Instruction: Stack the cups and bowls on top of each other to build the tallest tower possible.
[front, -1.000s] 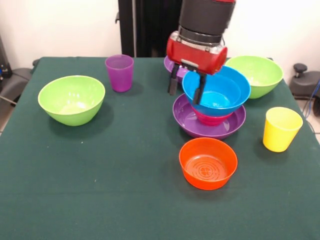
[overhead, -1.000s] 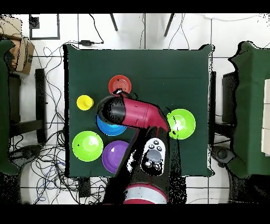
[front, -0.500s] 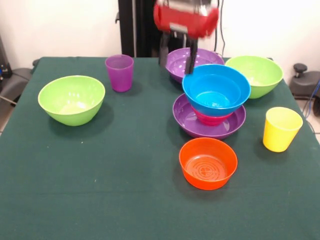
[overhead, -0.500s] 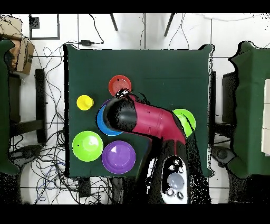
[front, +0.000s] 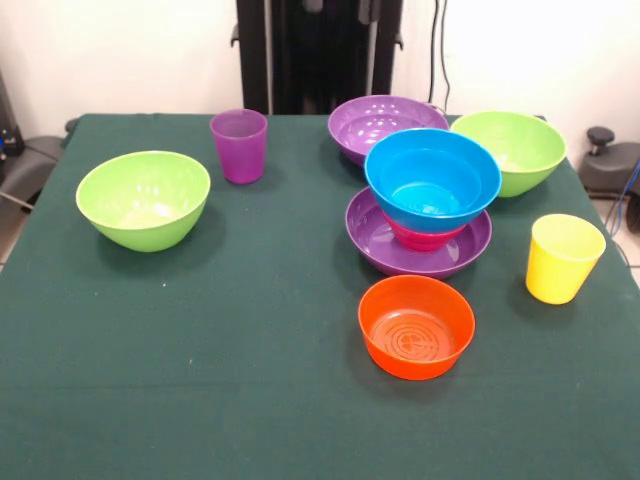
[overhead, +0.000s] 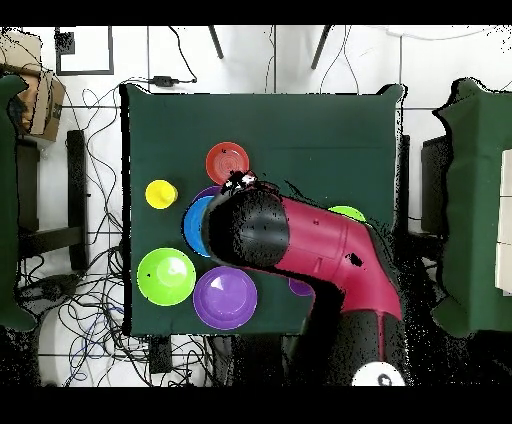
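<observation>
The tower stands right of centre in the front view: a wide purple bowl (front: 372, 240) holds a small red-pink bowl (front: 420, 238), with the large blue bowl (front: 432, 180) on top. My gripper (front: 339, 8) shows only its two tips at the top edge, high above the table, apart and empty. In the overhead view my arm (overhead: 300, 245) covers most of the tower; the blue bowl's rim (overhead: 194, 225) shows. The purple cup (front: 239, 145), yellow cup (front: 563, 257), orange bowl (front: 416, 326), second purple bowl (front: 385, 122) and two lime green bowls (front: 143, 198) (front: 510, 148) stand loose.
The loose orange bowl stands close in front of the tower and the second purple bowl close behind it. The yellow cup is near the table's right edge in the front view. Chairs and cables surround the table (overhead: 300, 130) in the overhead view.
My gripper has let go of the blue bowl's rim and risen straight up, out to the top edge. The blue bowl stays on the tower.
</observation>
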